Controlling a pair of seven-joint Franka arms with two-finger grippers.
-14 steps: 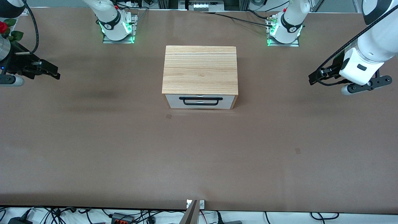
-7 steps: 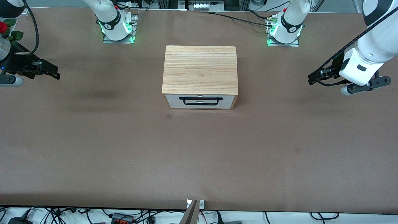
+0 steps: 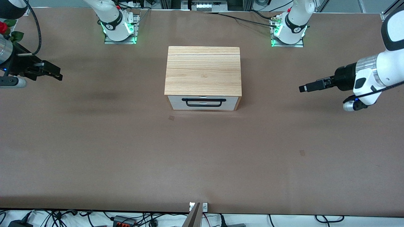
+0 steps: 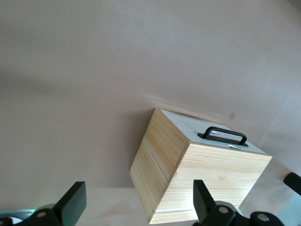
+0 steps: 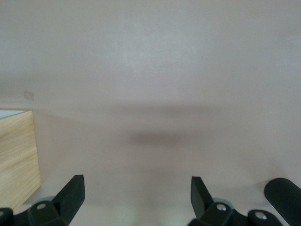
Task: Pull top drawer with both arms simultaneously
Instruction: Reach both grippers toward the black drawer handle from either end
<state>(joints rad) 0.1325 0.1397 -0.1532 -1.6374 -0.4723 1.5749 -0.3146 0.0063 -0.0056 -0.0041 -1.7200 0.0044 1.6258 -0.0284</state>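
Note:
The top drawer (image 3: 176, 99) is shut, its white front flush in the light-wood cabinet (image 3: 203, 71) at mid-table. Its long black bar handle (image 3: 203, 101) faces the front camera. My left gripper (image 3: 303, 88) is open and empty. It hangs over bare table toward the left arm's end, well apart from the cabinet and pointing at it. In the left wrist view the gripper (image 4: 137, 192) looks at the cabinet (image 4: 207, 179), the white front (image 4: 188, 126) and the handle (image 4: 223, 135). My right gripper (image 3: 57, 74) is open and empty over the right arm's end. The right wrist view (image 5: 136, 186) shows a cabinet corner (image 5: 16, 160).
The brown table (image 3: 202, 157) carries the cabinet. The two arm bases (image 3: 120, 28) (image 3: 288, 31) stand along the table edge farthest from the front camera. A red flower (image 3: 3, 26) sits at the right arm's end. Cables lie along the nearest edge.
The left arm's wrist has turned and its gripper has moved toward the cabinet, now pointing at it. The right gripper has barely moved. The drawer has stayed shut.

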